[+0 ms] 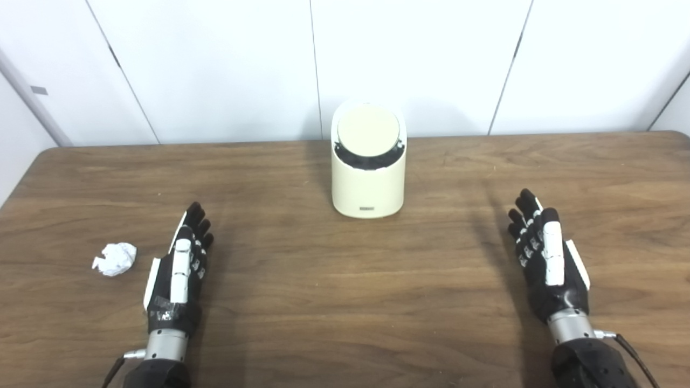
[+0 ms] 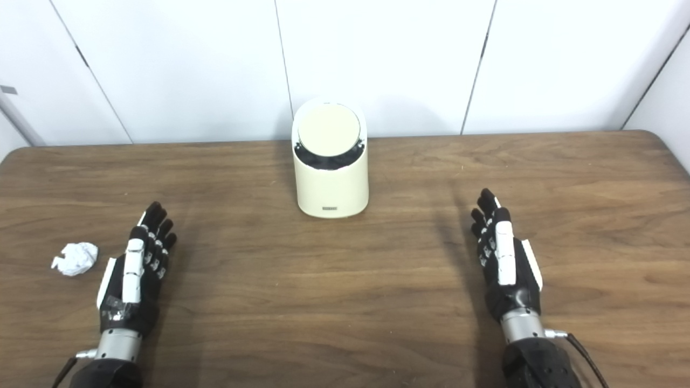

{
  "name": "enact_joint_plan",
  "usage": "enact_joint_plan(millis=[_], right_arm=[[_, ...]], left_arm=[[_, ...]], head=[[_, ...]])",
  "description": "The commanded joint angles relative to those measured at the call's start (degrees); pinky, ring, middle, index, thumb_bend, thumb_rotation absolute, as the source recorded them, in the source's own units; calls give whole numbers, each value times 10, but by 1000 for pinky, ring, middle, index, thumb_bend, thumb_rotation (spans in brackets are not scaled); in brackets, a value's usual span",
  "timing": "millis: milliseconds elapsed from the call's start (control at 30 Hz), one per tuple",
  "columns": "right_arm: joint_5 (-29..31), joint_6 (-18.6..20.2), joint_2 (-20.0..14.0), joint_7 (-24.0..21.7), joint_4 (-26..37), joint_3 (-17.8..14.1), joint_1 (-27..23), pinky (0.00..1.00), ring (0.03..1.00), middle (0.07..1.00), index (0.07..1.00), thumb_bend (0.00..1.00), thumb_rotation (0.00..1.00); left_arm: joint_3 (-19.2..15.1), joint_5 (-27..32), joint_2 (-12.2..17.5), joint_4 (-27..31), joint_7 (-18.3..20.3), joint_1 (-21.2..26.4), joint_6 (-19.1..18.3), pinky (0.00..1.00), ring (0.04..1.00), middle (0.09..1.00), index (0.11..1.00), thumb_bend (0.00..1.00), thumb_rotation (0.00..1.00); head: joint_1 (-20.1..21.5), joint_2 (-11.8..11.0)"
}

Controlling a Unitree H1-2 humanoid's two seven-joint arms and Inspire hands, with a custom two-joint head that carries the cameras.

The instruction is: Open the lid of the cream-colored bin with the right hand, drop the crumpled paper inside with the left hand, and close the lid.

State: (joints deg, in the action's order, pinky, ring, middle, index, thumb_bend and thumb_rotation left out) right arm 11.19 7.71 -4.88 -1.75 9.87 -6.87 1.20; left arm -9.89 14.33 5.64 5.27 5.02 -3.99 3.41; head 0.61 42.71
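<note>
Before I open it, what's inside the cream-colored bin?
Cannot tell: the round lid covers the cream-colored bin, leaving only a dark gap along its lower edge. The crumpled paper lies outside, on the table.

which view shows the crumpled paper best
The left eye view: the crumpled paper lies well inside the frame, beside the open left hand. The right eye view shows it whole too, but nearer the picture's left edge.

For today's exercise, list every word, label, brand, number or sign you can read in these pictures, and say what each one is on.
No text here can be read.
Small dark label low on the front of the cream-colored bin: too small and blurred to read.
Crumpled paper, table and wall panels: no writing visible.
</note>
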Motion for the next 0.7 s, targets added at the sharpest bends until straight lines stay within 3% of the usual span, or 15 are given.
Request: enact_joint_plan(millis=[0,667], right_arm=[[3,-6,-1,-4,9,0,-9,1000,967,984,963,459,1000],[3,-6,-1,-5,11,1,-9,1000,967,985,964,452,1000]], left_arm=[[-1,3,0,-5,2,-2,16,1000,1000,1000,989,449,870],[0,-1,0,-7,3,-5,22,1000,997,997,985,421,881]], head=[[1,1],[0,-3]])
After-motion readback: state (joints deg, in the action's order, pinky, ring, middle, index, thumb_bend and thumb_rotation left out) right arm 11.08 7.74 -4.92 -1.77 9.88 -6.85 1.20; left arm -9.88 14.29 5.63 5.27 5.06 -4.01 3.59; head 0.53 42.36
